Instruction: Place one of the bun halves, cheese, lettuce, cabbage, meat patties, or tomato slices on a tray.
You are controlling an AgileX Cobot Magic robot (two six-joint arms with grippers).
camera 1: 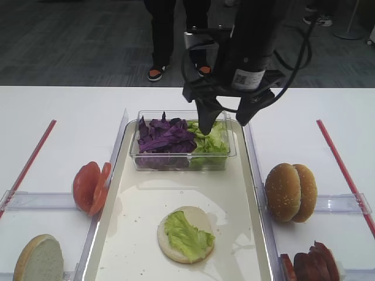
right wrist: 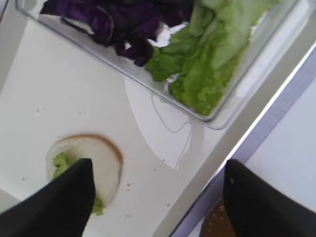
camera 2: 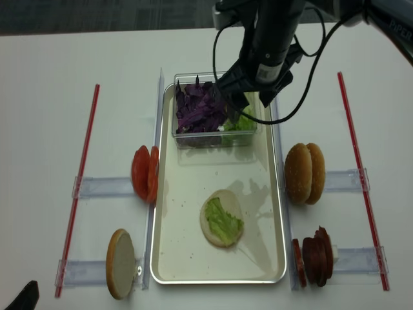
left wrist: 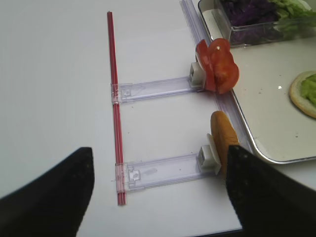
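Two jaws of our right gripper (camera 1: 225, 124) are standing wide apart, gripping nothing | we are hovering over the lettuce (camera 1: 212, 139) in the clear tub (camera 1: 183, 162), beside the cabbage (camera 1: 164, 136) | tray (camera 1: 136, 205) is carrying a bun half (camera 1: 200, 221) topped with a lettuce leaf (camera 1: 186, 235) | our left gripper (left wrist: 158, 192) is parted, empty, off at the near left corner.

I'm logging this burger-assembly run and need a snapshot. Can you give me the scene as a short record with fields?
tray contents: bun half cut face up with a lettuce leaf on it; clear tub at the far end
tub contents: purple cabbage left, lettuce heap right
right gripper: open, empty, above the tub's lettuce side
left gripper: open, empty, over bare table
off tray: tomato slices, meat patties
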